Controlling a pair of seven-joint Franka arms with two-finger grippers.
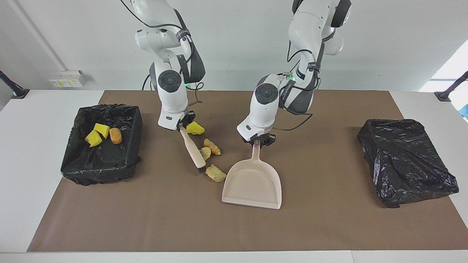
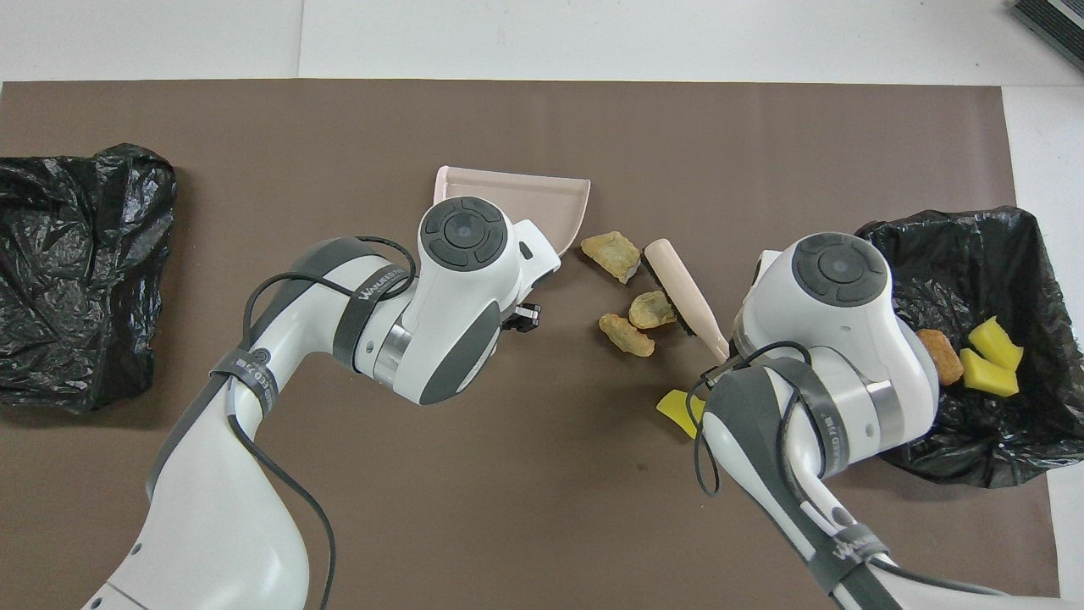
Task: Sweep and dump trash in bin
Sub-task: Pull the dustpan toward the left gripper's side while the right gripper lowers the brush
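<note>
Trash [image 1: 205, 152] lies in two groups, with all clock bearings read from the facing view. Three tan lumps sit on the brown mat [image 1: 329, 226] between the brush [image 1: 192, 149] and the dustpan [image 1: 252, 182]. Two [image 1: 212, 147] are close together at three o'clock of the brush handle. The third [image 1: 215, 173] is at four o'clock of the bristles, just beside the dustpan's side wall. One yellow wedge [image 1: 195, 128] lies at one o'clock of the brush, right by the right claw [image 1: 184, 126]. That claw is clamped tight on the top of the brush handle, and the brush slants down with its bristles on the mat. At nine o'clock of the brush, the black-lined bin [image 1: 73, 160] holds two more yellow wedges [image 1: 93, 138] and an orange-brown nugget [image 1: 116, 135]. The left claw [image 1: 260, 140] is closed on the dustpan's handle tip, and the pan lies flat on the mat, mouth toward six o'clock. A crumpled black bag [image 1: 406, 160] rests at three o'clock of the dustpan, well apart from it, toward the left arm's end of the bench [image 1: 22, 182].
</note>
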